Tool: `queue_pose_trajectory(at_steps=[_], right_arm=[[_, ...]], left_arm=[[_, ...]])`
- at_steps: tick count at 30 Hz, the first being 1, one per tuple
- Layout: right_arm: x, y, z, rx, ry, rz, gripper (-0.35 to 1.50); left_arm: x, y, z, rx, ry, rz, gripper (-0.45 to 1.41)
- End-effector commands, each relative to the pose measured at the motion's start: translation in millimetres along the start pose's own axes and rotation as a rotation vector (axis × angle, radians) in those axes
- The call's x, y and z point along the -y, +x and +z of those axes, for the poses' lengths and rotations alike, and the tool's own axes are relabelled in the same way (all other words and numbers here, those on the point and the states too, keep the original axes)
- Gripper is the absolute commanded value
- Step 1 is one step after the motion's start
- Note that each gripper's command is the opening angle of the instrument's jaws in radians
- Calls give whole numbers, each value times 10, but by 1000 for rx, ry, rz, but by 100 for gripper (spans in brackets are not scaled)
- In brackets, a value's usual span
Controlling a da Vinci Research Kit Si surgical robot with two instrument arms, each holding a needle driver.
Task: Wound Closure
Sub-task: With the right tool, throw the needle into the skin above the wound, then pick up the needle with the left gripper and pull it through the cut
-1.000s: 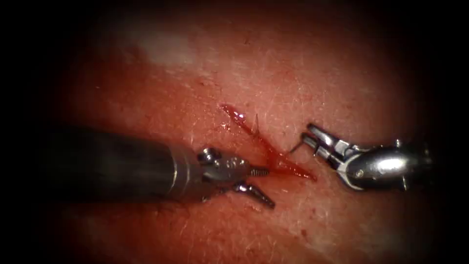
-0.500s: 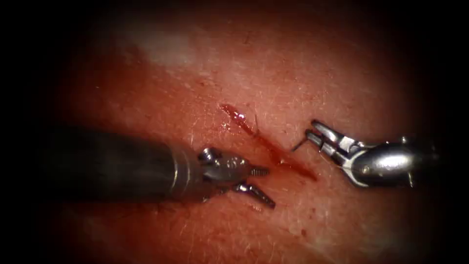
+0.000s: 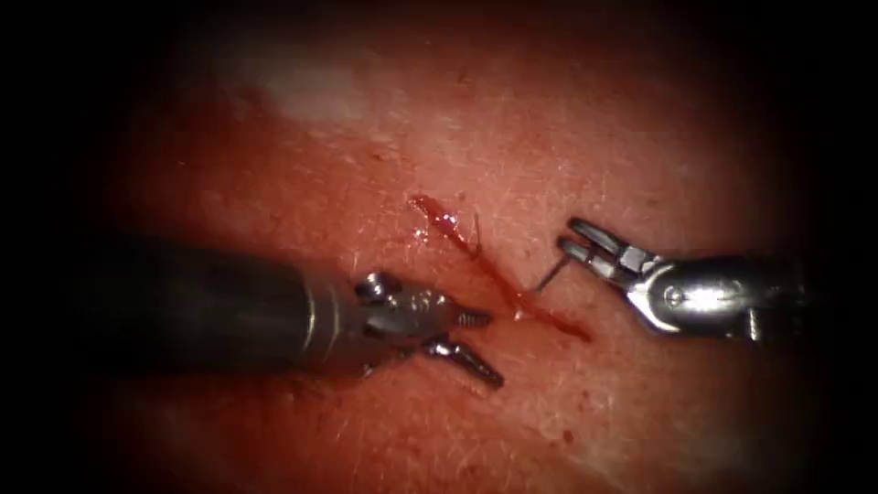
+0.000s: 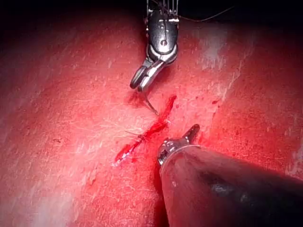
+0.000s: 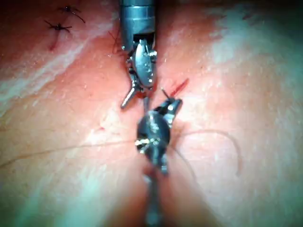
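Endoscope view: red fluid marks the tissue cut.

left tool: dark grey round shaft with a lighter metal collar, then a small silver wrist with a round pin; two short jaws with ridged inner faces.
right tool: shiny silver body with a small round screw on its side; two slim, smooth metal jaws.
cables: thin wires run along the right tool's wrist.

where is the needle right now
In the endoscope view the needle sits just right of the cut, its rear end held in the right tool, its tip toward the cut's edge.
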Motion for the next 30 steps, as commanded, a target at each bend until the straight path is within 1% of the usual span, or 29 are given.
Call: queue_pose_trajectory(at_steps=[1, 4, 5, 7, 9, 12, 14, 18, 20, 23, 24, 25, 26, 27, 28, 30], right_arm=[[12, -13, 4, 10, 24, 57, -35], [13, -16, 6, 23, 64, 187, -35], [14, -16, 6, 24, 73, 209, -35], [16, -16, 6, 24, 94, 283, -35], [18, -16, 6, 25, 112, 351, -35], [24, -17, 5, 56, 141, 428, -35], [28, -18, 5, 66, 153, 471, -35], [36, -24, 9, 88, 193, 561, -35], [40, -28, 11, 92, 214, 589, -35], [42, -34, 15, 91, 214, 599, -35], [41, -35, 16, 93, 201, 598, -6], [39, -37, 17, 92, 185, 597, 36], [37, -40, 16, 90, 171, 589, 57], [31, -43, 14, 89, 164, 581, 81], [26, -45, 10, 89, 159, 580, 93], [18, -47, 3, 90, 146, 579, 103]], left_arm=[[1, -5, 4, 1, -2, 1, 49], [2, -12, -3, 3, -3, 9, 49], [1, -17, -6, 9, -19, 13, 49], [-2, -27, -16, 40, -49, 20, 49], [-5, -32, -28, 66, -59, 23, 49], [-7, -30, -41, 78, -70, 23, 49], [-6, -29, -40, 78, -70, 22, 49], [-8, -30, -29, 78, -67, 18, 49], [-8, -30, -24, 81, -76, 50, 49], [-7, -24, -19, 78, -79, 150, 47], [-6, -21, -18, 76, -80, 184, 46], [-5, -16, -16, 74, -82, 234, 46], [-5, -12, -14, 67, -87, 279, 44], [-3, 0, -11, 40, -76, 392, 42], [-3, 5, -10, 26, -75, 449, 39], [-2, 13, -9, 2, -78, 616, 20]])
